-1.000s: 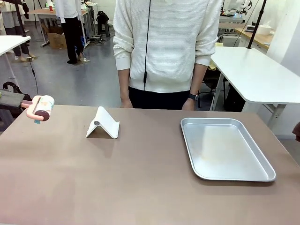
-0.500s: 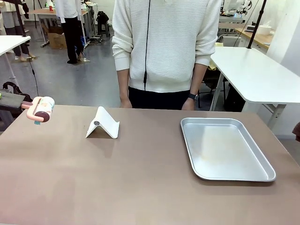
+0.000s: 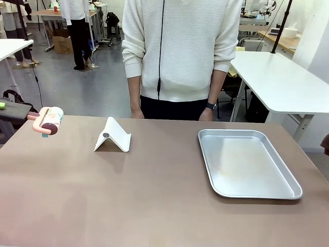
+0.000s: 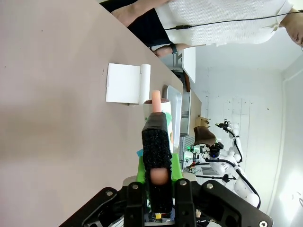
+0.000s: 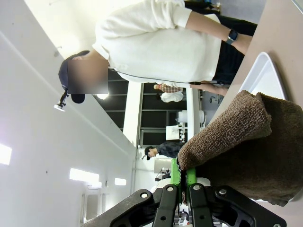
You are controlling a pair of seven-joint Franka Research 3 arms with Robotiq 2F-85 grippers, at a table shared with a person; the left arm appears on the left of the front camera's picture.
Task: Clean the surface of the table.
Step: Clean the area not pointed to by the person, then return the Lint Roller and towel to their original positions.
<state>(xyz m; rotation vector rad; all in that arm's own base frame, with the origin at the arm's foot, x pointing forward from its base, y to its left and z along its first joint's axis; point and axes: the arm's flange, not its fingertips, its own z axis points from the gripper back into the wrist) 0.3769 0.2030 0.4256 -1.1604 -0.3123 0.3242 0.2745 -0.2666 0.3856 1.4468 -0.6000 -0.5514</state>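
The left gripper [image 4: 156, 142] is clamped shut on the pink handle of a lint roller [image 3: 49, 120]. The roller is held at the 10 o'clock corner of the table [image 3: 154, 200]; it is clear of the top. The right gripper [image 5: 183, 171] is pinched shut on a brown terry cloth [image 5: 246, 142].

A white folded phone stand [image 3: 114, 137] is set on the table at 11 o'clock. A steel tray [image 3: 247, 164] is laid flat at 2 o'clock, well apart from the stand. A person [image 3: 182, 51] is positioned at the far edge at 12 o'clock, with both hands lowered to the table edge. A white-topped table [image 3: 280, 82] is located beyond the 1 o'clock corner.

The table top is a smooth, matte brownish-taupe, uniform in tone.
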